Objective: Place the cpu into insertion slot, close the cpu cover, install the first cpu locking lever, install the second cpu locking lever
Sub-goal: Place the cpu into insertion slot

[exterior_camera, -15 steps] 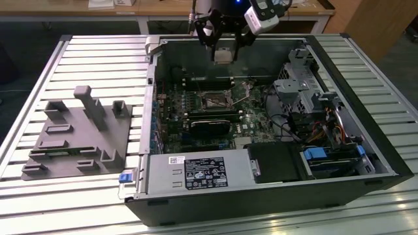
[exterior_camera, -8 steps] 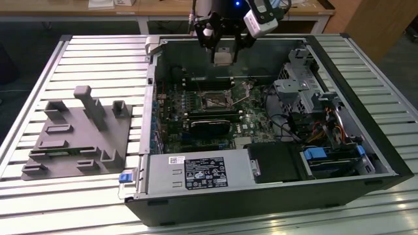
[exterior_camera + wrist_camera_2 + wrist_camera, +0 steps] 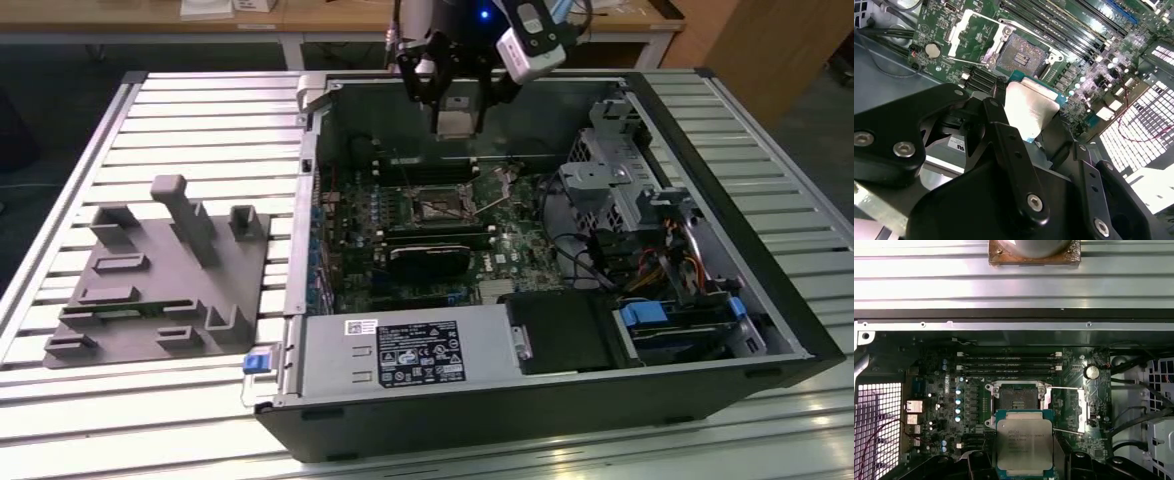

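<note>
My gripper (image 3: pixel 455 118) hangs over the far side of the open computer case and is shut on the cpu (image 3: pixel 455 124), a pale silvery square chip. In both wrist views the cpu (image 3: pixel 1024 441) (image 3: pixel 1030 106) sits between the black fingers (image 3: pixel 978 461), above the green motherboard (image 3: pixel 521 250) and short of the insertion slot (image 3: pixel 1017 399) (image 3: pixel 1022 56) (image 3: pixel 437 205). The slot's dark centre is bare. The cpu cover (image 3: pixel 1081 410) (image 3: pixel 974 31) is swung open beside the slot. Two thin lever rods (image 3: pixel 1064 388) stick out toward the cover, unlatched.
The case (image 3: pixel 534 420) lies on a slatted metal table (image 3: pixel 200 110). A silver-grey power supply box (image 3: pixel 400 355) fills the near side and a drive cage (image 3: pixel 621 190) stands at the exterior view's right. Long memory slots (image 3: pixel 1009 360) run beside the socket. A grey fixture plate (image 3: pixel 154 285) rests outside the case.
</note>
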Tool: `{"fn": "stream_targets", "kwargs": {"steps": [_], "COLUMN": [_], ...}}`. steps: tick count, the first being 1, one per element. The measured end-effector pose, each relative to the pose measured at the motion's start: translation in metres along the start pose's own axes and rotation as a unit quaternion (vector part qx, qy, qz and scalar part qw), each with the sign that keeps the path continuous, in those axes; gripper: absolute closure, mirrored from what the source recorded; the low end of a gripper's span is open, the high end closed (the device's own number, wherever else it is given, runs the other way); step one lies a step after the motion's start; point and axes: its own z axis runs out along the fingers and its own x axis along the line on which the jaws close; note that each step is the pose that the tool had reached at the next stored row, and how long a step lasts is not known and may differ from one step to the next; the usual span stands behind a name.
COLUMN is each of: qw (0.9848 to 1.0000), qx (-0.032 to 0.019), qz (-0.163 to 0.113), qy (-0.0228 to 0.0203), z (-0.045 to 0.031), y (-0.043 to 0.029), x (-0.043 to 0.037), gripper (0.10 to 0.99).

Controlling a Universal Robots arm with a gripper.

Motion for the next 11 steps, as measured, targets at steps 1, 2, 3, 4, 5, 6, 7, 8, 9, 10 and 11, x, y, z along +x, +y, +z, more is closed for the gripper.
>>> {"fn": "stream_targets", "kwargs": {"steps": [1,2,3,4,5,6,7,8,9,10,11], "qw": [1.0,1.0,1.0,1.0,1.0,1.0,1.0,1.0,1.0,1.0,1.0], "qx": [0.0,0.0,0.0,0.0,0.0,0.0,0.0,0.0,0.0,0.0,0.0], "qz": [0.0,0.0,0.0,0.0,0.0,0.0,0.0,0.0,0.0,0.0,0.0], "qy": [0.0,0.0,0.0,0.0,0.0,0.0,0.0,0.0,0.0,0.0,0.0], "z": [0.0011,0.0023,0.0034,0.0044,0.0053,0.0063,0.0074,0.0083,0.0092,0.0101,0.011], "y": [-0.0001,-0.0002,-0.0003,-0.0004,-0.0005,-0.0006,-0.0007,-0.0007,-0.0008,-0.0009,-0.001], "x": [0.0,0.0,-0.0001,-0.0001,-0.0001,-0.0001,-0.0002,-0.0002,-0.0002,-0.0002,-0.0002], "gripper": [0.549,0.549,0.549,0.549,0.549,0.549,0.549,0.549,0.549,0.549,0.549]}}
